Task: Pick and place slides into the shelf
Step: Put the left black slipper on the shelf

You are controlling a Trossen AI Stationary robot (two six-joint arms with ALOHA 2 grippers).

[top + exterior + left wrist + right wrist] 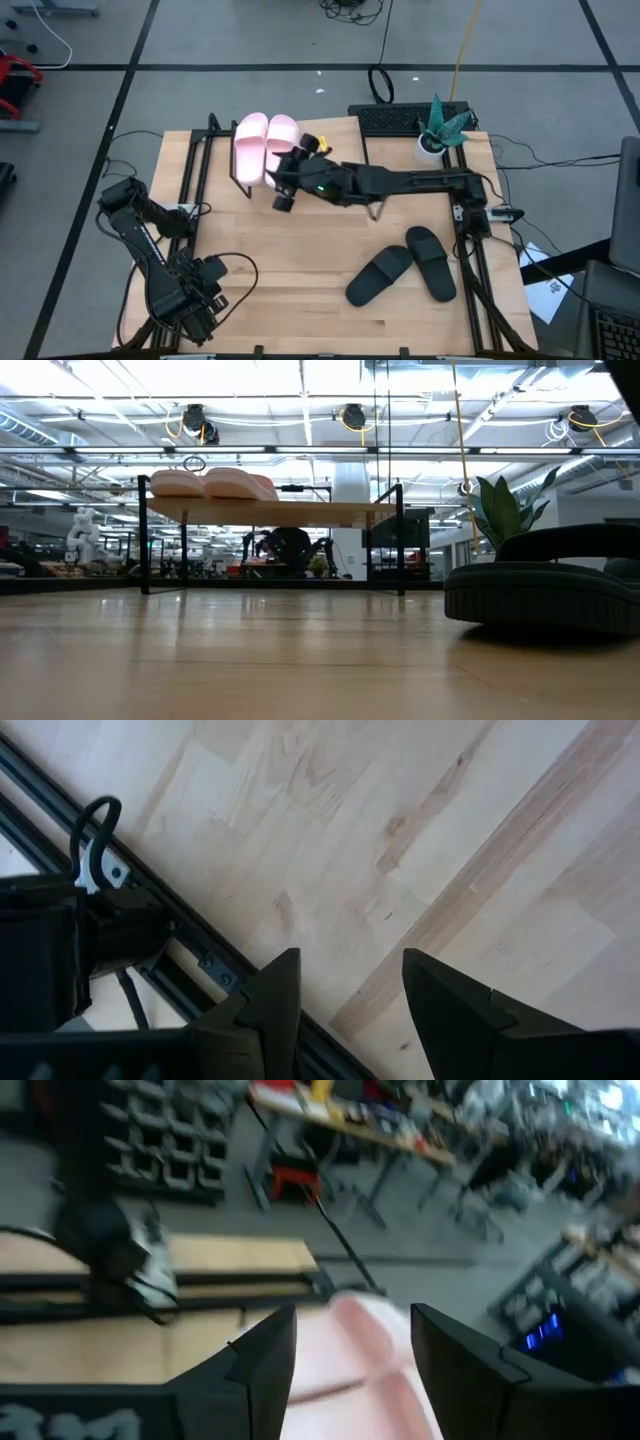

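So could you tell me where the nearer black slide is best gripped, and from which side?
Grip the wide strap of the black slide across its arch, coming straight down from above: it lies sole-down on the table, right beside its mate, with that raised strap the only pinchable part.

right wrist view: the right tool (350, 1355) with its two dark fingers (262, 1355) parted, a gap showing between them. beyond the gap lies a pale pink slide (375, 1345), blurred. a light-wood plank (230, 1255) and dark metal framing (150, 1305) run across; workshop benches and floor fill the background.
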